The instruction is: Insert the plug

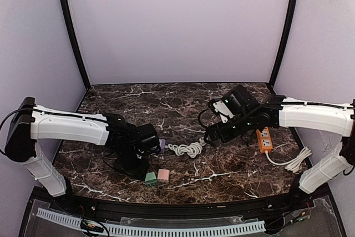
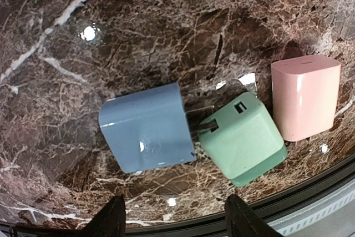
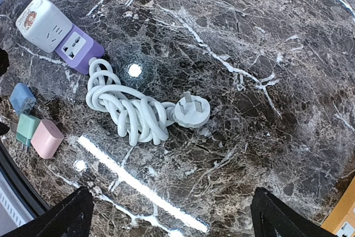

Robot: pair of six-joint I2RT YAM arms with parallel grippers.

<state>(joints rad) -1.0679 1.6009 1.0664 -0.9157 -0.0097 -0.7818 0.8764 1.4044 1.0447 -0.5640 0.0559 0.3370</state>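
A white plug (image 3: 192,112) lies flat on the marble, prongs up, at the end of a coiled white cable (image 3: 126,109). My right gripper (image 3: 172,221) hangs open above it, nothing between the fingers. A purple socket block (image 3: 81,51) joined to a white cube adapter (image 3: 41,23) lies just beyond the coil. My left gripper (image 2: 175,223) is open over a blue charger (image 2: 146,128), whose prongs touch a green charger (image 2: 244,138). A pink charger (image 2: 305,99) stands right of the green one. The left fingers hang above the table near its front edge, clear of all three.
An orange power strip (image 1: 265,140) lies at the right, its white cord (image 1: 288,162) running toward the right arm's base. The black front rail (image 2: 310,192) passes close in front of the chargers. Lilac walls enclose the table.
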